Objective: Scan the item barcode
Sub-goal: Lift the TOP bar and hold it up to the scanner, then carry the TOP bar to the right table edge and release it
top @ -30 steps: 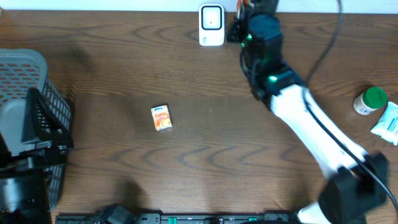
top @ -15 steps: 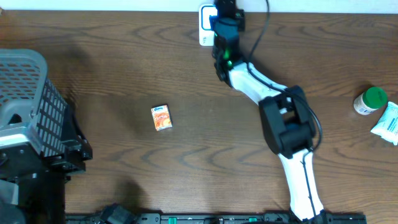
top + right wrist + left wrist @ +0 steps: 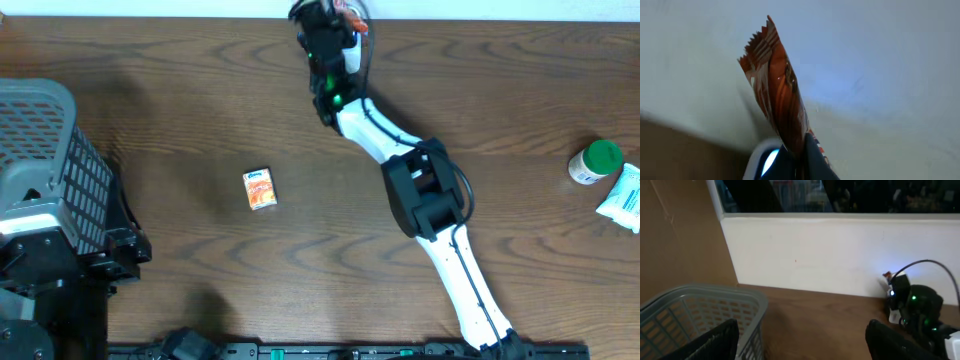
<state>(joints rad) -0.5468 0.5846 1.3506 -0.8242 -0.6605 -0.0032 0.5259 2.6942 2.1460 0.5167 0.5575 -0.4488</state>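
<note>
A basket (image 3: 40, 100) stands at the table's (image 3: 200, 100) left edge, small box (image 3: 260, 188) mid-table, bottle (image 3: 596, 161) far right.

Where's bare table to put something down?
Bare wood between the basket and the small orange box, and between the right arm and the green-capped bottle. Crowded at the far edge around the right gripper and its wrapper.

Premises: a mock shop checkout on a robot test bench. Evidence: brown wood-grain table (image 3: 200, 90) against a plain white wall (image 3: 815, 255); grey plastic shopping basket (image 3: 40, 130); packaged retail goods, namely a small orange carton (image 3: 260, 188), green-capped white bottle (image 3: 596, 162), white-and-blue sachet (image 3: 625, 197) and red-brown crimped snack packet (image 3: 777, 90).
</note>
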